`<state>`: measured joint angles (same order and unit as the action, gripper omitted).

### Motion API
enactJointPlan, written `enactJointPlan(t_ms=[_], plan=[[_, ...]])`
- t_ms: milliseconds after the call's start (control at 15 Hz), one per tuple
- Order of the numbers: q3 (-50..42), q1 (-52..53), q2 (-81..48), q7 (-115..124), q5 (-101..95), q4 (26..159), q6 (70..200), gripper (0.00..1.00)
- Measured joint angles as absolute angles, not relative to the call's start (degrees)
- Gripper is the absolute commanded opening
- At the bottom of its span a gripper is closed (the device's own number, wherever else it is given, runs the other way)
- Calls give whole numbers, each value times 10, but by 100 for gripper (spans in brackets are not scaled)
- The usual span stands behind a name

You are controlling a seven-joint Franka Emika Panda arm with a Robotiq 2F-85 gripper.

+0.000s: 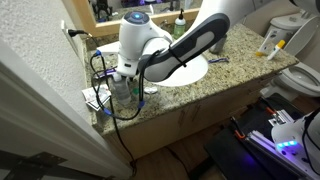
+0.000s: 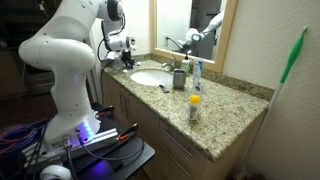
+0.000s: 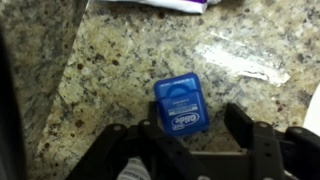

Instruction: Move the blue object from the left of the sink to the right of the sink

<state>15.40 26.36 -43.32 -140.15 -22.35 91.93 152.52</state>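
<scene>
In the wrist view a small blue dental floss box (image 3: 181, 105) lies flat on the speckled granite countertop (image 3: 110, 60). My gripper (image 3: 195, 127) is open. Its two black fingers hang just above the counter, with the box's near end between them and close to the left finger. In both exterior views the gripper (image 1: 122, 86) (image 2: 125, 58) is low over the counter end beside the oval white sink (image 1: 190, 73) (image 2: 150, 77). The arm hides the blue box in the first exterior view only.
Black cables (image 1: 100, 75) and small items crowd the counter end by the wall. A metal cup (image 2: 179, 80), a tube (image 2: 197, 72) and a yellow bottle (image 2: 194, 107) stand past the sink. A white streak (image 3: 240, 62) marks the granite. A toilet (image 1: 300, 78) is beyond the counter.
</scene>
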Motion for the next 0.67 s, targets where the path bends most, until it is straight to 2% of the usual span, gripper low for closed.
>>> enactJointPlan(t_ms=[200, 467, 667], plan=[[152, 264, -433, -1401, -230, 917, 1524, 19], [152, 264, -432, -1394, -231, 914, 1517, 19], [149, 258, -396, -1367, -229, 928, 1432, 19]])
